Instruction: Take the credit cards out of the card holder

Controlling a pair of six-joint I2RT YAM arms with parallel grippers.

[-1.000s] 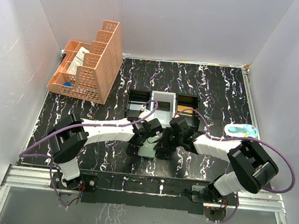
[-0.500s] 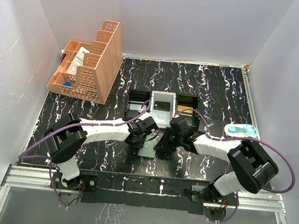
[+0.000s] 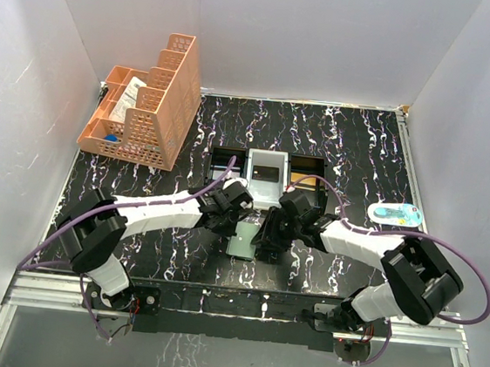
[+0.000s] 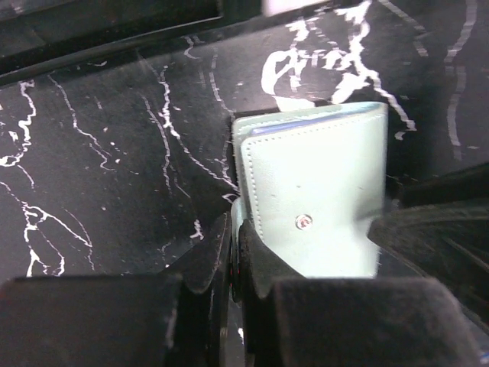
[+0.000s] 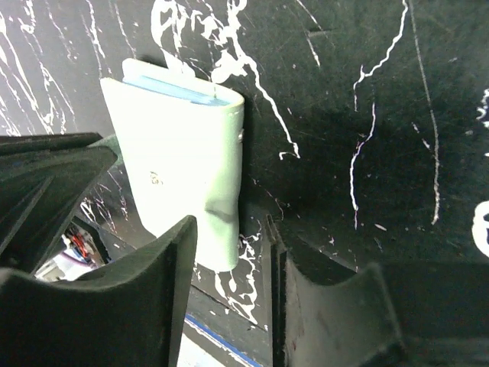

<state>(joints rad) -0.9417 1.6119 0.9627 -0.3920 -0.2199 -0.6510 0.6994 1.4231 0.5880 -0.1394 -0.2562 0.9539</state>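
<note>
The card holder (image 3: 244,240) lies folded on the black marbled table between my two grippers. In the left wrist view it is pale green (image 4: 321,183) with a small snap stud, and blue card edges (image 4: 306,124) show at its far end. My left gripper (image 4: 234,229) is shut, pinching the holder's thin left edge; from above it (image 3: 233,226) sits at the holder's left side. My right gripper (image 5: 229,245) stands open, with the holder's near corner (image 5: 183,176) loose between its fingers; from above it (image 3: 266,236) is at the holder's right side.
A black-and-white three-compartment tray (image 3: 268,173) stands just behind the grippers. An orange lattice organiser (image 3: 148,103) sits at the back left. A small blue-and-white object (image 3: 395,214) lies to the right. White walls enclose the table on three sides.
My left gripper has closed onto the card holder's left edge. My right gripper, shut before, has opened. The left arm has shifted slightly left and back.
</note>
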